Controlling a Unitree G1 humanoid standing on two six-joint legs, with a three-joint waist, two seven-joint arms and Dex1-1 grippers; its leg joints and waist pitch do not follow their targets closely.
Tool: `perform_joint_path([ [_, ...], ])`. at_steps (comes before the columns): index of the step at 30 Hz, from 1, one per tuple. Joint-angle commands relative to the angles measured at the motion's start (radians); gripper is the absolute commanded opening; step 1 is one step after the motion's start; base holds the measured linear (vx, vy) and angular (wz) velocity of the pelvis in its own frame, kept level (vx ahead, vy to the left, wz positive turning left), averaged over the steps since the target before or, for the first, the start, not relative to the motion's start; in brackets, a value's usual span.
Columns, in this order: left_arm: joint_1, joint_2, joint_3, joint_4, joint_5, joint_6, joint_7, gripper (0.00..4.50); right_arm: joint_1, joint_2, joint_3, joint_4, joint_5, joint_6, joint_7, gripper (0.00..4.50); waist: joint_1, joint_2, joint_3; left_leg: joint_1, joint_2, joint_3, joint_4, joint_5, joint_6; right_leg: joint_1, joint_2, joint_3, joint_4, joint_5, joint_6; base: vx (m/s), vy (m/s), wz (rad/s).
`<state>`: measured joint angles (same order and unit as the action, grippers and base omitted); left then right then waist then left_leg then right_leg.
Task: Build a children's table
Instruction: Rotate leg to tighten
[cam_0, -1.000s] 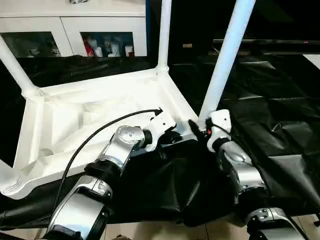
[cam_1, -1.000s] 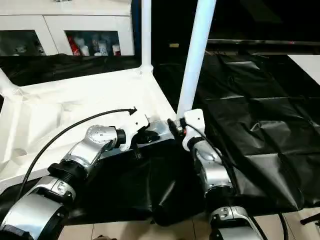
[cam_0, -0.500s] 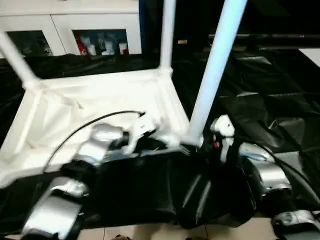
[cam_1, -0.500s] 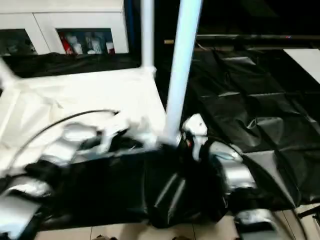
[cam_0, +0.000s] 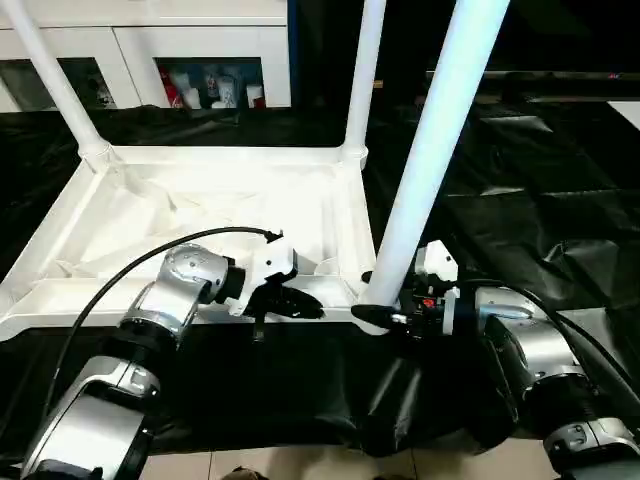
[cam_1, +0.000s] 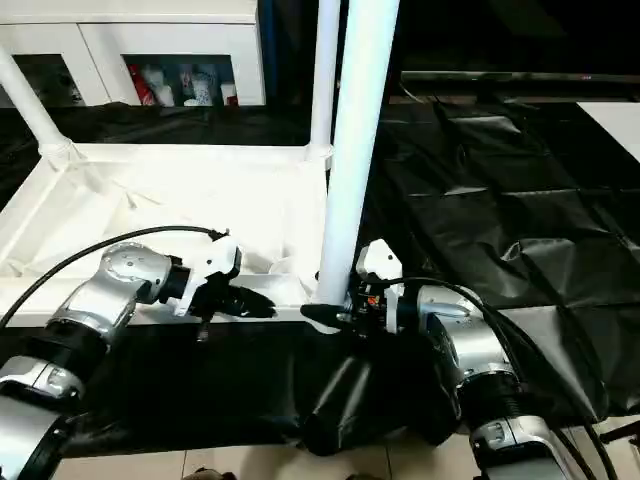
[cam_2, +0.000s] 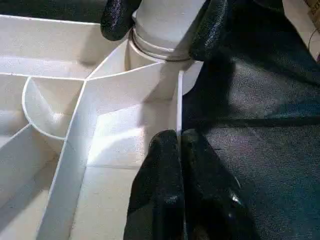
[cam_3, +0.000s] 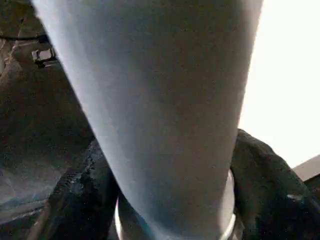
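black sheet (cam_0: 560, 200) under table (cam_0: 200, 210), right pincer (cam_0: 385, 315) gripping leg (cam_0: 425, 160)

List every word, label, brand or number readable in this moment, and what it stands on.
No text can be read here.
Items in the cabinet behind the children's table: any labels are too small to read.
The table bears no lettering.

No text, label, brand, number or sign can be read anywhere; the items behind the cabinet (cam_0: 210, 75) glass are too small to make out any print
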<state>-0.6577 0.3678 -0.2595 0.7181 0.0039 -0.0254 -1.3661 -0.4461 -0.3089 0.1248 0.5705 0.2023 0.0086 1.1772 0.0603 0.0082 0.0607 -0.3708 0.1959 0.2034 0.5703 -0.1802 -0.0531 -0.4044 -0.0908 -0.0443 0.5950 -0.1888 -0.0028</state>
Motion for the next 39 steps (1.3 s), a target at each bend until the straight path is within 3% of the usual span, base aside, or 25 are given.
perform_joint_path([
  [1,0.017,-0.005,-0.004,0.006,0.023,0.004,0.05,0.0,0.001,0.027,0.011,0.01,-0.01,-0.02,-0.038,2.74,0.007,-0.009,-0.06,0.011,0.041,-0.011,-0.059,-0.159,0.087,0.045,-0.053,0.031,-0.052,-0.088,-0.29,0.0,0.0,0.0],
  [4,0.009,-0.028,0.005,0.019,0.028,0.007,0.103,0.0,-0.002,0.046,-0.001,0.036,-0.036,-0.035,-0.127,2.62,0.003,-0.01,-0.055,0.013,0.039,-0.013,-0.064,-0.205,0.061,0.045,-0.053,0.033,-0.062,-0.165,-0.273,0.0,0.0,0.0],
  [5,0.003,-0.04,0.008,0.028,0.034,0.004,0.136,0.0,-0.005,0.056,-0.008,0.052,-0.05,-0.041,-0.177,2.62,0.001,-0.005,-0.056,0.014,0.04,-0.014,-0.066,-0.217,0.049,0.043,-0.055,0.034,-0.064,-0.194,-0.263,0.0,0.0,0.0],
  [7,-0.011,-0.074,0.014,0.048,0.044,0.01,0.21,0.0,-0.013,0.086,-0.032,0.087,-0.072,-0.041,-0.3,2.61,-0.002,-0.007,-0.054,0.017,0.038,-0.015,-0.068,-0.238,0.034,0.041,-0.055,0.035,-0.07,-0.225,-0.252,0.0,0.0,0.0],
  [8,-0.026,-0.11,0.015,0.068,0.052,0.015,0.275,0.0,-0.015,0.115,-0.054,0.107,-0.076,-0.033,-0.391,2.61,-0.009,0.0,-0.054,0.017,0.036,-0.017,-0.071,-0.259,0.015,0.038,-0.053,0.037,-0.073,-0.248,-0.239,0.0,0.0,0.0],
  [9,-0.035,-0.134,0.016,0.081,0.057,0.018,0.318,0.0,-0.017,0.134,-0.069,0.119,-0.077,-0.027,-0.447,2.6,-0.008,-0.003,-0.055,0.021,0.035,-0.018,-0.072,-0.271,0.004,0.037,-0.052,0.037,-0.075,-0.257,-0.231,0.0,0.0,0.0],
  [10,-0.047,-0.167,0.013,0.098,0.066,0.019,0.371,0.0,-0.02,0.158,-0.08,0.134,-0.08,-0.02,-0.506,2.6,-0.007,0.002,-0.057,0.022,0.035,-0.019,-0.072,-0.271,0.001,0.039,-0.053,0.037,-0.074,-0.253,-0.23,0.0,0.0,0.0],
  [13,-0.074,-0.248,0.007,0.137,0.078,0.029,0.468,0.0,-0.045,0.222,-0.107,0.185,-0.084,-0.015,-0.662,2.6,-0.009,-0.002,-0.06,0.02,0.033,-0.018,-0.069,-0.241,0.006,0.04,-0.051,0.038,-0.071,-0.195,-0.235,0.0,0.0,0.0],
  [14,-0.079,-0.272,0.002,0.145,0.081,0.033,0.485,0.0,-0.052,0.25,-0.107,0.188,-0.082,-0.011,-0.692,2.6,-0.013,0.018,-0.066,0.022,0.03,-0.017,-0.067,-0.239,0.001,0.042,-0.046,0.036,-0.07,-0.139,-0.245,0.0,0.0,0.0],
  [16,-0.083,-0.295,0.001,0.152,0.081,0.036,0.493,0.0,-0.053,0.275,-0.09,0.183,-0.094,-0.012,-0.706,2.6,-0.01,0.009,-0.067,0.017,0.027,-0.017,-0.063,-0.221,0.02,0.048,-0.047,0.035,-0.066,-0.098,-0.248,0.0,0.0,0.0],
  [17,-0.083,-0.305,0.0,0.153,0.079,0.038,0.493,0.0,-0.051,0.282,-0.07,0.175,-0.111,-0.021,-0.699,2.6,-0.009,0.018,-0.069,0.017,0.026,-0.018,-0.062,-0.216,0.026,0.05,-0.048,0.035,-0.065,-0.092,-0.248,0.0,0.0,0.0],
  [18,-0.088,-0.315,-0.001,0.162,0.083,0.031,0.497,0.0,-0.05,0.284,-0.023,0.169,-0.152,-0.048,-0.672,2.6,-0.01,0.013,-0.069,0.014,0.025,-0.016,-0.059,-0.213,0.045,0.05,-0.048,0.033,-0.068,-0.095,-0.246,0.0,0.0,0.0],
  [19,-0.09,-0.318,-0.001,0.167,0.082,0.03,0.494,0.0,-0.048,0.28,0.004,0.158,-0.169,-0.077,-0.635,2.6,-0.009,0.02,-0.071,0.014,0.024,-0.016,-0.058,-0.212,0.048,0.051,-0.049,0.033,-0.068,-0.103,-0.245,0.0,0.0,0.0],
  [20,-0.095,-0.32,0.0,0.176,0.085,0.026,0.498,0.0,-0.046,0.278,0.017,0.145,-0.168,-0.103,-0.592,2.6,-0.01,0.017,-0.071,0.013,0.025,-0.016,-0.059,-0.212,0.056,0.052,-0.049,0.032,-0.071,-0.118,-0.24,0.0,0.0,0.0],
  [22,-0.096,-0.312,0.001,0.18,0.085,0.022,0.488,0.0,-0.049,0.271,0.002,0.138,-0.153,-0.108,-0.582,3.15,-0.01,0.019,-0.072,0.012,0.026,-0.017,-0.059,-0.209,0.062,0.052,-0.049,0.032,-0.071,-0.133,-0.237,0.0,0.0,0.0],
  [26,-0.099,-0.28,0.005,0.196,0.088,0.012,0.461,0.0,-0.06,0.225,-0.001,0.133,-0.137,-0.128,-0.52,3.59,-0.007,0.017,-0.076,0.013,0.028,-0.017,-0.056,-0.19,0.077,0.053,-0.048,0.03,-0.068,-0.113,-0.243,0.0,0.0,0.0],
  [27,-0.094,-0.264,0.001,0.189,0.088,0.011,0.436,0.0,-0.058,0.2,0.011,0.124,-0.141,-0.141,-0.478,3.68,-0.005,0.006,-0.076,0.009,0.028,-0.017,-0.055,-0.177,0.089,0.055,-0.05,0.03,-0.064,-0.105,-0.246,0.0,0.0,0.0],
  [29,-0.083,-0.239,-0.004,0.175,0.085,0.01,0.387,0.0,-0.049,0.167,0.021,0.104,-0.131,-0.139,-0.395,3.68,-0.005,0.011,-0.076,0.009,0.029,-0.015,-0.052,-0.161,0.104,0.054,-0.049,0.029,-0.063,-0.086,-0.252,0.0,0.0,0.0],
  [31,-0.061,-0.186,-0.013,0.148,0.074,0.009,0.283,0.0,-0.028,0.111,0.038,0.055,-0.095,-0.115,-0.229,3.68,0.002,-0.006,-0.073,0.001,0.032,-0.012,-0.05,-0.145,0.133,0.058,-0.048,0.027,-0.057,-0.073,-0.257,0.0,0.0,0.0],
  [33,-0.052,-0.164,-0.017,0.138,0.07,0.005,0.239,0.0,-0.019,0.091,0.043,0.033,-0.08,-0.101,-0.168,3.68,0.003,0.001,-0.073,0.004,0.034,-0.012,-0.049,-0.152,0.135,0.055,-0.051,0.027,-0.057,-0.083,-0.261,0.0,0.0,0.0],
  [35,-0.032,-0.119,-0.021,0.119,0.059,-0.019,0.157,0.0,-0.004,0.055,0.051,-0.004,-0.05,-0.069,-0.069,3.68,0.002,0.001,-0.071,0.007,0.035,-0.012,-0.052,-0.168,0.127,0.052,-0.048,0.025,-0.061,-0.106,-0.266,0.0,0.0,0.0],
  [36,-0.028,-0.11,-0.022,0.115,0.056,-0.026,0.141,0.0,-0.003,0.049,0.052,-0.01,-0.045,-0.062,-0.052,3.68,0.001,-0.004,-0.069,0.007,0.037,-0.012,-0.054,-0.187,0.117,0.051,-0.05,0.027,-0.062,-0.143,-0.26,0.0,0.0,0.0],
  [37,-0.021,-0.091,-0.019,0.111,0.055,-0.033,0.125,0.0,-0.002,0.034,0.058,-0.014,-0.033,-0.049,-0.016,3.68,0.001,-0.002,-0.068,0.009,0.038,-0.012,-0.055,-0.195,0.111,0.049,-0.05,0.028,-0.063,-0.155,-0.259,0.0,0.0,0.0],
  [38,-0.02,-0.088,-0.018,0.111,0.055,-0.034,0.124,0.0,-0.002,0.032,0.059,-0.015,-0.031,-0.048,-0.01,3.68,0.001,-0.011,-0.068,0.01,0.039,-0.012,-0.056,-0.199,0.109,0.049,-0.05,0.027,-0.064,-0.163,-0.258,0.0,0.0,0.0],
  [39,-0.009,-0.059,-0.018,0.091,0.049,-0.022,0.085,0.0,-0.005,0.016,0.06,-0.014,-0.02,-0.038,0.034,3.68,0.004,-0.01,-0.067,0.013,0.041,-0.012,-0.058,-0.205,0.099,0.046,-0.05,0.028,-0.064,-0.18,-0.257,0.0,0.0,0.0],
])
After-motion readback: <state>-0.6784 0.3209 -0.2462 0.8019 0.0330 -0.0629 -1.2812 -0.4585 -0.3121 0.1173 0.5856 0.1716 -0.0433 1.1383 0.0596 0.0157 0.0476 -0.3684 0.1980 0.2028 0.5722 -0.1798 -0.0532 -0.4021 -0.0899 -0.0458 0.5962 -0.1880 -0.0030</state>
